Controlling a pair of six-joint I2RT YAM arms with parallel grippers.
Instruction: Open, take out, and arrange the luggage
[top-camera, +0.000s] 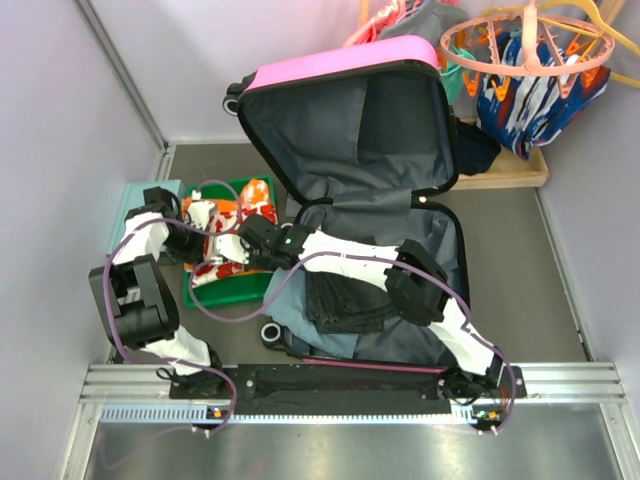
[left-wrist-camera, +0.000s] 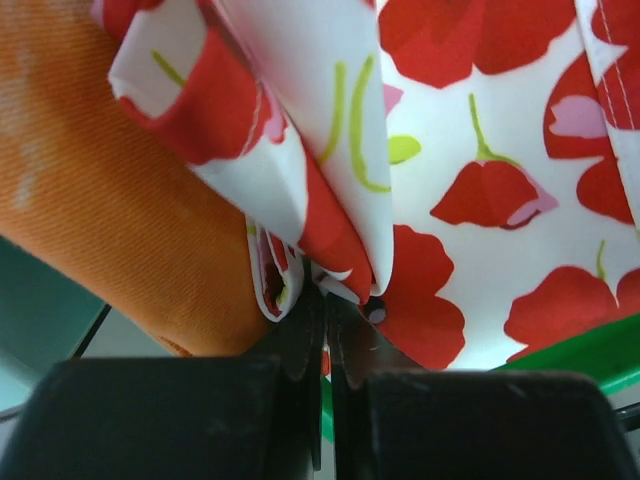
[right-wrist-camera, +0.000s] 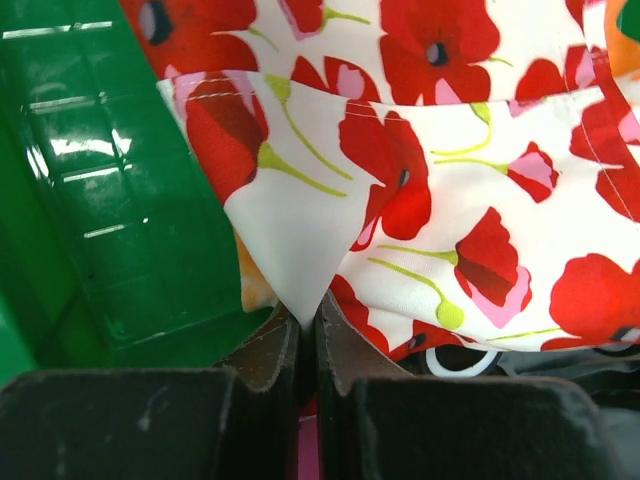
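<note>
done: luggage (top-camera: 350, 120) is standing open, frame centre | now: we are clamping left gripper (left-wrist-camera: 325, 300) and right gripper (right-wrist-camera: 308, 320) on poppy-print cloth (left-wrist-camera: 480, 200) over green tray (right-wrist-camera: 90, 200), centre-left | to do: dark clothes (top-camera: 345, 300) are waiting inside, we judge

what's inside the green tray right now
A white poppy-print cloth lies in the green tray, pinched by the left pincer and the right pincer, with an orange garment beside it. Whatever lies under the fabrics is covered and cannot be seen.
</note>
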